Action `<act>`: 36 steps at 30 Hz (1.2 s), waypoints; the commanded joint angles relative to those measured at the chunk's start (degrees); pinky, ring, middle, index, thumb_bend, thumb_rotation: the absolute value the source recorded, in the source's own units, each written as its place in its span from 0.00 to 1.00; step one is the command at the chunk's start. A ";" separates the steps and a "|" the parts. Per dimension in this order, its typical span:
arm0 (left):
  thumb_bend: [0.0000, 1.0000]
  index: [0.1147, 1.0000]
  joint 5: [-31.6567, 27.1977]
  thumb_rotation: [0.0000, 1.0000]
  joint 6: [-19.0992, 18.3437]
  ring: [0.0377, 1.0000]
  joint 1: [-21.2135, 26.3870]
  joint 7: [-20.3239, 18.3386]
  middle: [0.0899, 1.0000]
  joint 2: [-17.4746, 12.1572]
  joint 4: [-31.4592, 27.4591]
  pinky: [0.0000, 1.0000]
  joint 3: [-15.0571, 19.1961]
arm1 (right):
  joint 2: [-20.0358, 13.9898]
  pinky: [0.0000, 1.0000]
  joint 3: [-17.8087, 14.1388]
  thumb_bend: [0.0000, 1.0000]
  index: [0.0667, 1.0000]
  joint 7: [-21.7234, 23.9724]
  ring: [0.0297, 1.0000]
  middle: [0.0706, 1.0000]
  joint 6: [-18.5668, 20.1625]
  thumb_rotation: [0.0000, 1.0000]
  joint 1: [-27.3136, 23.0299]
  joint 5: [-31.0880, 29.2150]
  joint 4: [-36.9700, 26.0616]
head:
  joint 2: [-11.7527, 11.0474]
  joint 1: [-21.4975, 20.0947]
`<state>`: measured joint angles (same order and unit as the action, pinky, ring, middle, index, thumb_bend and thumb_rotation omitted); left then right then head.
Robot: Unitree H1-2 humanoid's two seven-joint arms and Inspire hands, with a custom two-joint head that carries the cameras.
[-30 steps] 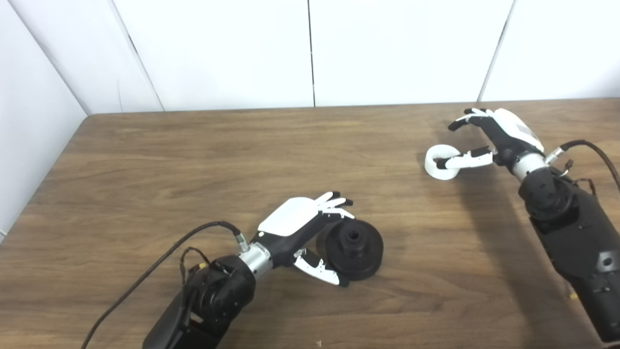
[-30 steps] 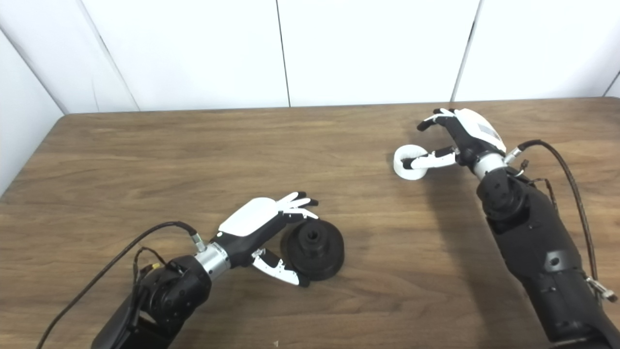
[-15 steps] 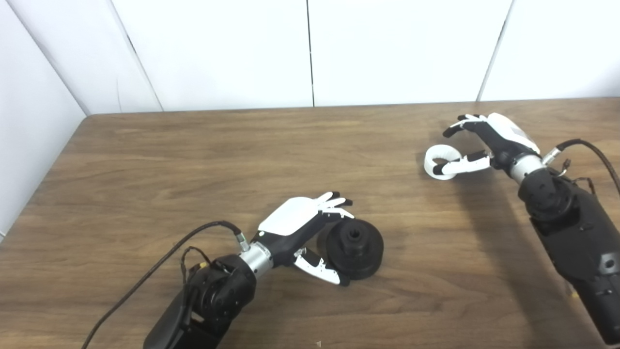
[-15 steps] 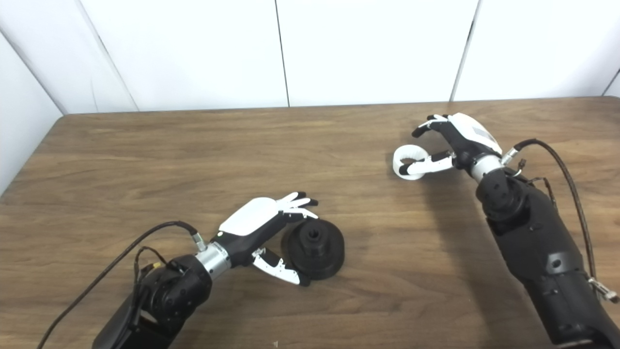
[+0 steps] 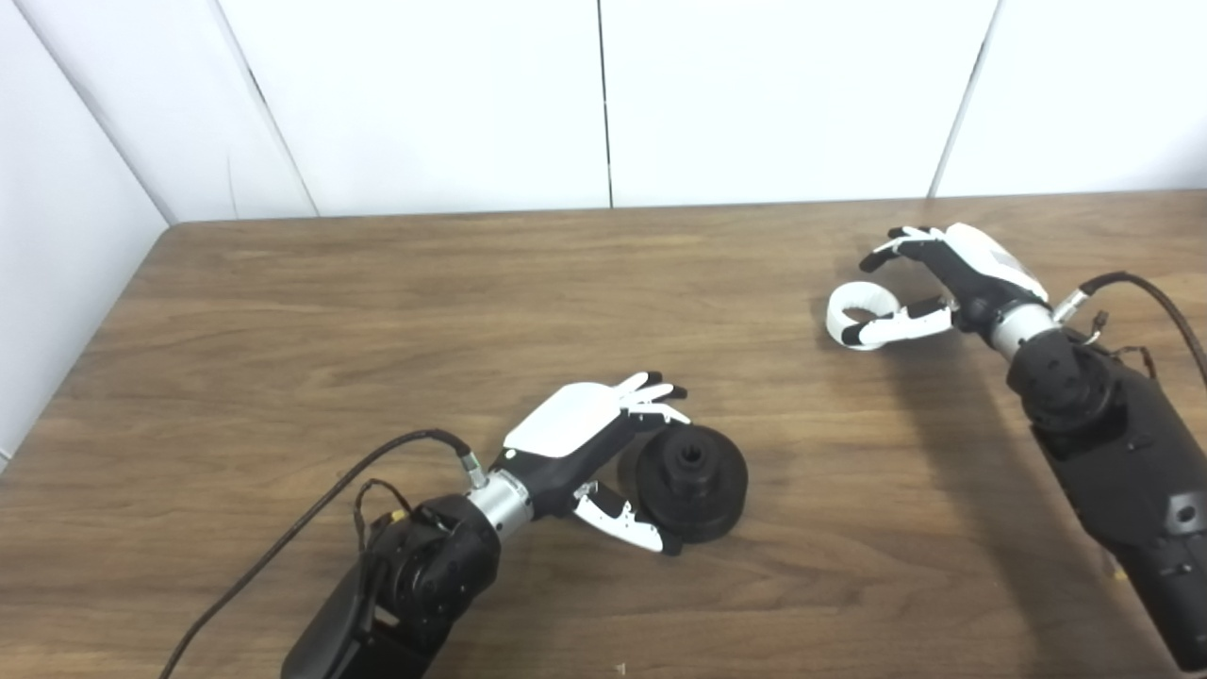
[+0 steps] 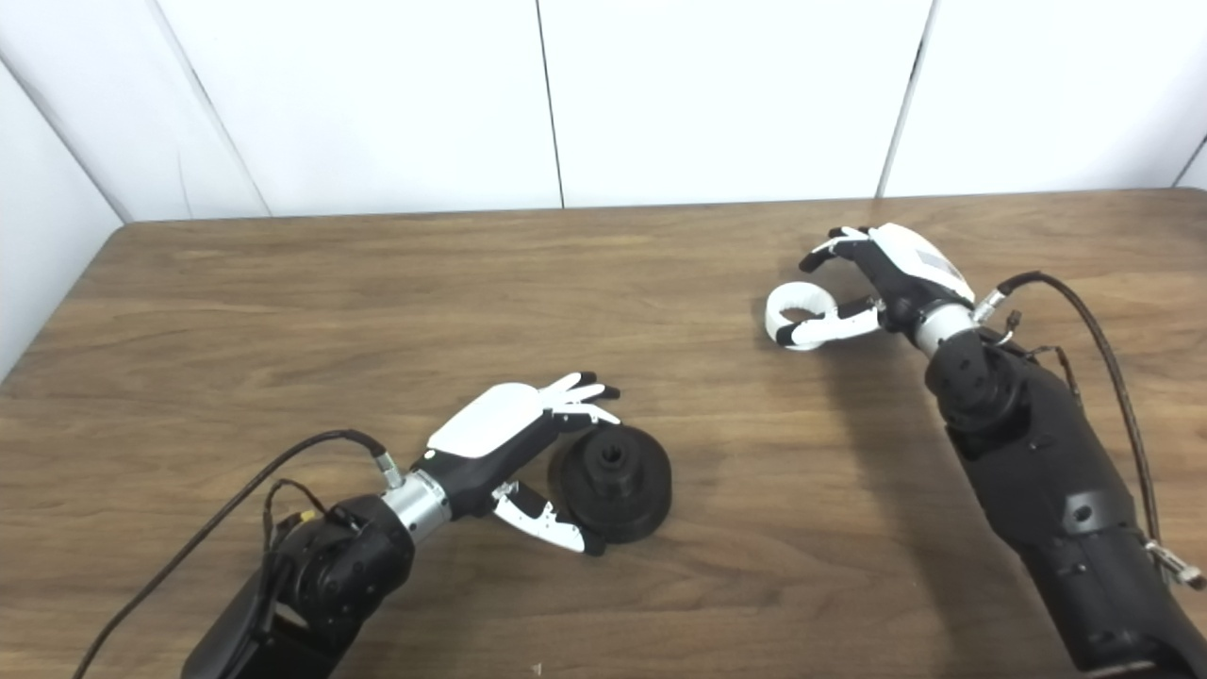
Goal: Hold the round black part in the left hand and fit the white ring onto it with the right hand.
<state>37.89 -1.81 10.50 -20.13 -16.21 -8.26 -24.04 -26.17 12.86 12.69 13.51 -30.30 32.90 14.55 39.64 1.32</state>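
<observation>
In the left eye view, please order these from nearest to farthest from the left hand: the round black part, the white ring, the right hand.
1. The round black part, right beside the left hand, between its fingers and thumb.
2. The white ring, far to the right and further back on the wooden table.
3. The right hand, just beyond the ring, at the table's right side.

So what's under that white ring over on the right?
The white ring rests on the bare wooden table, the right hand's thumb lying across its near side. The ring is not lifted at all.
</observation>
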 commanded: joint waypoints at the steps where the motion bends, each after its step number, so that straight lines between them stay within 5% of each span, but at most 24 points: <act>1: 0.71 0.62 0.79 0.28 -2.12 1.00 -0.06 -1.31 0.95 -0.18 1.23 0.91 -0.27 | -1.07 1.00 -0.13 0.91 0.72 -0.58 1.00 0.93 -1.16 0.40 -2.44 0.34 -0.81 | 0.12 0.15; 36: 0.72 0.62 0.99 0.29 -2.89 1.00 -0.20 -0.60 0.95 0.32 0.79 0.92 -0.19 | -0.38 1.00 1.70 0.86 0.67 -2.60 1.00 0.92 -3.30 0.37 -3.30 0.44 2.57 | -0.23 0.77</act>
<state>38.00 -3.44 10.50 -20.08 -15.54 -8.35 -24.01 -26.27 15.12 11.58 12.16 -30.58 33.09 18.03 39.37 2.02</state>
